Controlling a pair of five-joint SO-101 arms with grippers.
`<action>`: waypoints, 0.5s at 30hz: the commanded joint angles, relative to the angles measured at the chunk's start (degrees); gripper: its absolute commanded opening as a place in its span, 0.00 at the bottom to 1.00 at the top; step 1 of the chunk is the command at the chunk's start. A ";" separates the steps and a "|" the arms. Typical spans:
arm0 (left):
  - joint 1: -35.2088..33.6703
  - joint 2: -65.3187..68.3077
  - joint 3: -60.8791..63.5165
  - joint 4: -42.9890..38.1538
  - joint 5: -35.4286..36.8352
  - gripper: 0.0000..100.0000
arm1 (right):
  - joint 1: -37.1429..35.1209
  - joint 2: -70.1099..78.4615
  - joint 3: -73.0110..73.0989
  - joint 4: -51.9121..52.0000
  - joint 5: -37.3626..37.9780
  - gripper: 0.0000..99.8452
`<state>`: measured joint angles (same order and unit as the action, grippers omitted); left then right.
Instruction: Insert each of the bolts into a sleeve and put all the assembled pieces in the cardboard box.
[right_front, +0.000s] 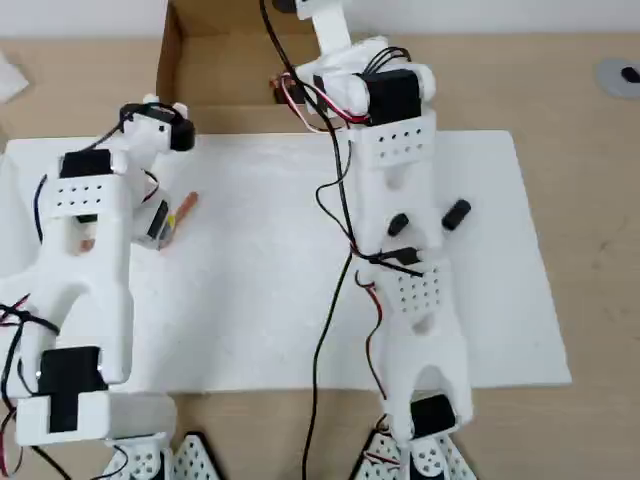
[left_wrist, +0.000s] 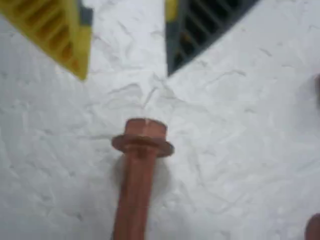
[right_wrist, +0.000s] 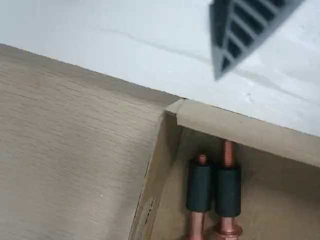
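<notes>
Bolt (left_wrist: 138, 170) on foam (left_wrist: 240, 125) just beyond tips of wide-open, empty left hand (left_wrist: 125, 75); two sleeved bolts (right_wrist: 228, 187) in cardboard box (right_wrist: 240, 127) near right hand (right_wrist: 225, 55), grip impossible to tell.

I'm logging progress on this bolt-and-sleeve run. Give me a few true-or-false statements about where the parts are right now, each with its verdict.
1. Two sleeved bolts lie in a corner of the cardboard box. True.
2. The left gripper is shut on the bare copper bolt. False: its jaws are open, and the bolt lies ungripped on the white mat.
3. Two loose black sleeves lie on the white mat. True.
4. The sleeved bolts in the box lie crossed over each other. False: they lie side by side, parallel.
</notes>
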<state>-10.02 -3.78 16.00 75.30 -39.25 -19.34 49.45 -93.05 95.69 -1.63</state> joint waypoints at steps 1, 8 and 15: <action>-0.53 -0.40 1.67 -4.75 -2.99 0.12 | 0.92 -4.79 -2.51 0.88 0.53 0.37; -0.35 -0.40 7.03 -8.88 -6.24 0.12 | 0.92 -4.79 -2.51 1.14 0.53 0.37; -0.35 -0.40 11.52 -13.80 -6.07 0.12 | 0.57 -4.88 -2.51 1.14 0.53 0.37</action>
<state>-10.02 -3.78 26.81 63.52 -45.14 -19.34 49.45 -93.05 96.57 -1.63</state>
